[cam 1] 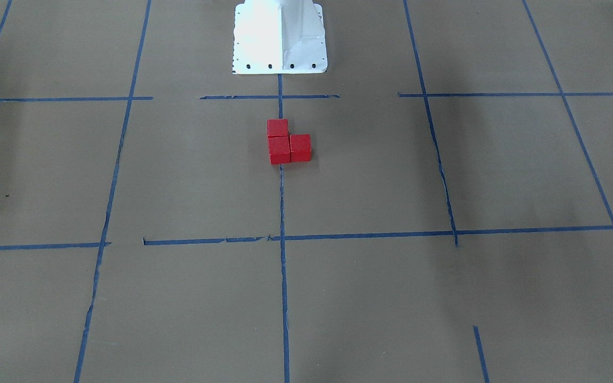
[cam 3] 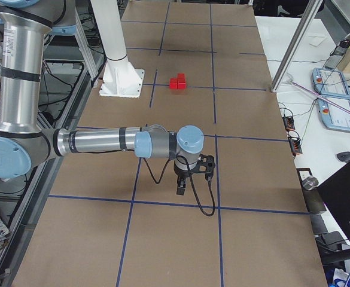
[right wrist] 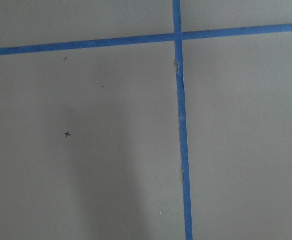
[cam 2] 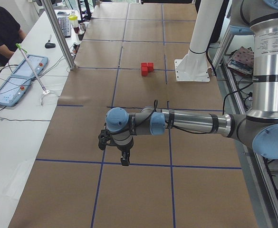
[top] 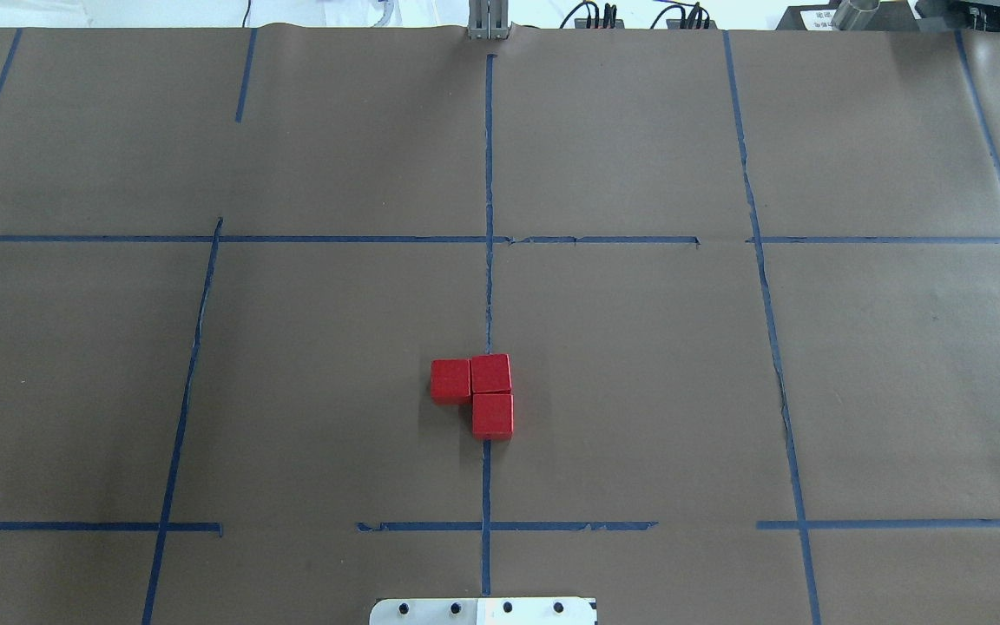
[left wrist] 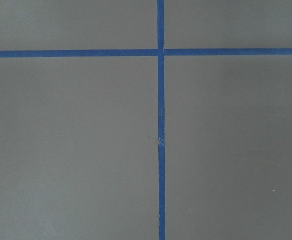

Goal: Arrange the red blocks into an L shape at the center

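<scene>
While 3 red blocks (top: 490,375) sit touching in an L on the blue tape line (top: 489,295) at the center (top: 552,382), the shape looks finished, so the best move is to nudge nothing. The left gripper (cam 2: 123,159) and the right gripper (cam 3: 181,186) hang well apart from the blocks, seen only in the 2 side views; whether their fingers are wide or narrow cannot be told.

Soft even light, faint shadows, overexposed white base (cam 1: 280,37).
</scene>
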Available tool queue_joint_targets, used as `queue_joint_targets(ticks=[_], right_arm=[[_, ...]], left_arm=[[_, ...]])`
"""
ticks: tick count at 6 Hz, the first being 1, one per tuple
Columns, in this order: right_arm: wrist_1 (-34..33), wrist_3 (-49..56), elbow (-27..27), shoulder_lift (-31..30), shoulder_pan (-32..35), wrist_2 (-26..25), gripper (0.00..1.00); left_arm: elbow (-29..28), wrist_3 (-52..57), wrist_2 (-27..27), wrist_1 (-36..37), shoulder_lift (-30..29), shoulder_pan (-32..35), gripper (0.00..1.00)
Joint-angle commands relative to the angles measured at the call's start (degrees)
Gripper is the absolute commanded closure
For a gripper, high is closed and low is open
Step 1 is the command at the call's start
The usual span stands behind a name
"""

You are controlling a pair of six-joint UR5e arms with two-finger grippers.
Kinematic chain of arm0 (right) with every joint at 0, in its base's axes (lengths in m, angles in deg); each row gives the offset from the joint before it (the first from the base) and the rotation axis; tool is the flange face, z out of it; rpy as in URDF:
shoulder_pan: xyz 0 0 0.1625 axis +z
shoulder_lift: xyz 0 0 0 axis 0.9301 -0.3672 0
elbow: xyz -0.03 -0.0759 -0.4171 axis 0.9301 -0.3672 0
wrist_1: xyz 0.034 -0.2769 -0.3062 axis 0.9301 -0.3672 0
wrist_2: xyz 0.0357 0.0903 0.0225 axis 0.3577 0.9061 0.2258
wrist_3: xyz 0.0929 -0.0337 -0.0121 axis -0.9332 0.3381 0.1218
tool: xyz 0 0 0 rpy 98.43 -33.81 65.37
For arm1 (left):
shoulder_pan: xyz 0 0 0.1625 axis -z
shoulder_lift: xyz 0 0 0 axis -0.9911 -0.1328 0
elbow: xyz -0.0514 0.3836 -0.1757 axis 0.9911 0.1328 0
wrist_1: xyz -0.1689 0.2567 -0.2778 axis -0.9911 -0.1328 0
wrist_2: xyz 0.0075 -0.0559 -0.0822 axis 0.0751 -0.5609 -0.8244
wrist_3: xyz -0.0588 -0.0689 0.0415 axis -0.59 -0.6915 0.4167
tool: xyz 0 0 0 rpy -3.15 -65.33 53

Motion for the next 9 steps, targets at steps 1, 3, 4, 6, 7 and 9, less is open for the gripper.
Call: queue_joint_targets(ticks=[1,3,4,6,7,9], right_arm=[[0.02,0.06,0.14,0.21,0.00,-0.02,0.00],[0.02,0.24,-0.03,0.30,0.00,-0.02,0.00],[0.02,0.24,-0.21,0.13,0.00,-0.02,0.00],[0.02,0.41,-0.12,0.21,0.00,-0.11,0.00],[0.02,0.41,-0.38,0.12,0.00,-0.20,0.00],[-0.07,0.24,-0.91,-0.84,0.87,-0.20,0.00]], left_arm=[[-1.09,0.11,0.32,-0.09,-0.09,-0.12,0.00],[-0.04,0.11,0.15,0.09,-0.09,-0.12,0.00],[0.05,0.11,0.06,0.09,-0.18,-0.12,0.00],[-0.47,0.11,0.23,0.09,-0.18,-0.29,0.00],[-0.65,0.11,0.24,0.09,-0.18,-0.38,0.00],[-1.00,0.11,0.24,0.09,-0.27,-0.47,0.00]])
